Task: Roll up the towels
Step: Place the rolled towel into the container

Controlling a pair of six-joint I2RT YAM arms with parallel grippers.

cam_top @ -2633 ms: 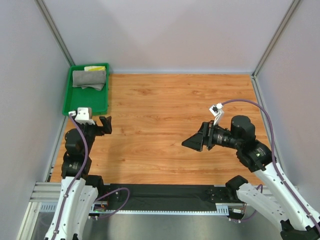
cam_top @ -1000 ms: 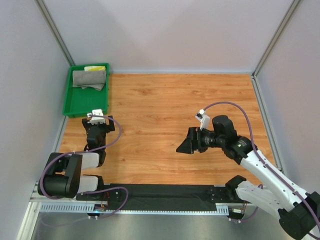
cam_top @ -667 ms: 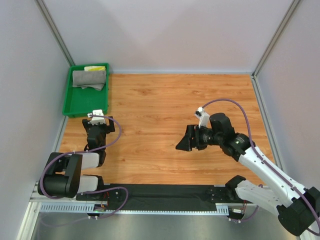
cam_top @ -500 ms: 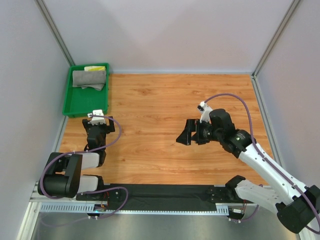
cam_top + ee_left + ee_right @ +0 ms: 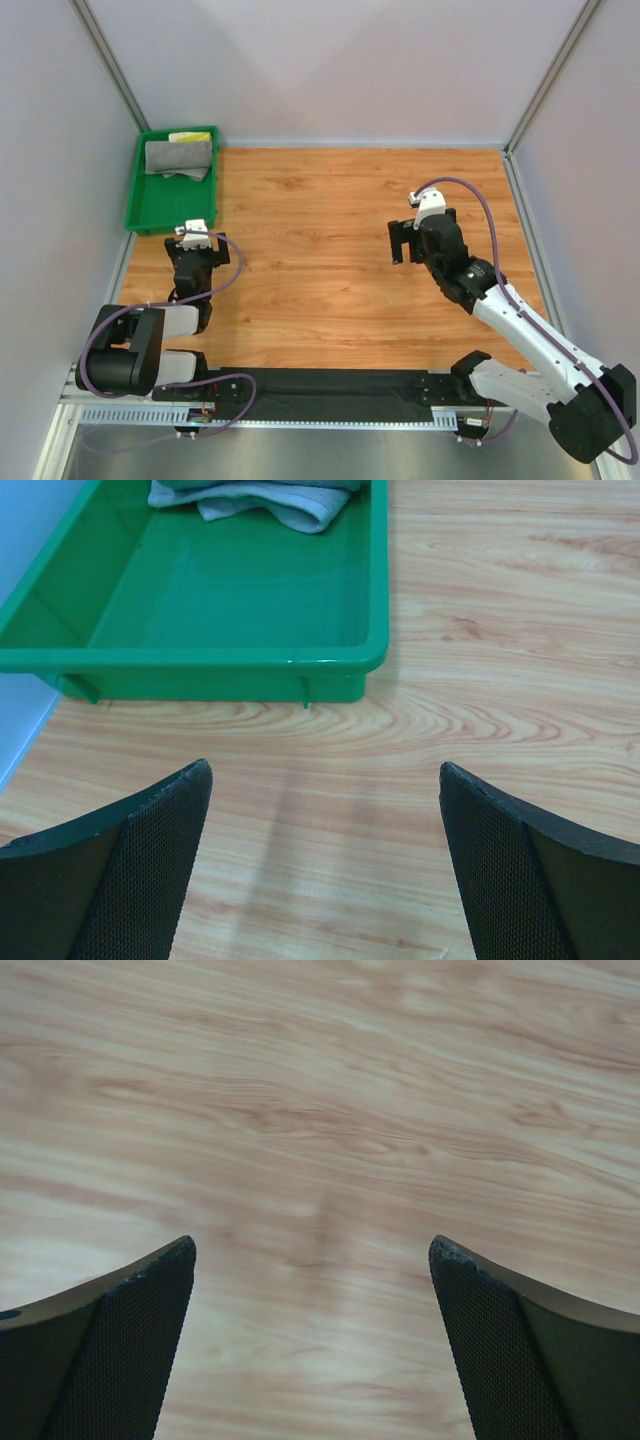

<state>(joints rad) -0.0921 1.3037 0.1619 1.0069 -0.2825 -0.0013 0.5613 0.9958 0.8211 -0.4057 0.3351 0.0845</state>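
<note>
The towels lie folded in the green tray (image 5: 139, 190) at the table's far left corner: the grey towel (image 5: 178, 158) in front, and the white-yellow towel (image 5: 190, 136) peeking out behind it. In the left wrist view only the grey towel (image 5: 262, 498) shows, at the tray's (image 5: 230, 662) far end. My left gripper (image 5: 197, 250) (image 5: 325, 768) rests low just short of the tray's near wall, open and empty. My right gripper (image 5: 414, 240) (image 5: 312, 1243) hangs open over bare wood right of the table's middle, far from the towels.
The wooden table (image 5: 330, 200) is fenced by grey walls with metal posts on three sides. The tray's near rim stands right ahead of the left fingers (image 5: 150, 860). A black mat (image 5: 330, 385) runs along the near edge between the arm bases.
My right gripper has turned from pointing left to pointing away, shifting right and back, and its jaws have spread wider. The left arm folded down earlier and has stayed still for the last second.
</note>
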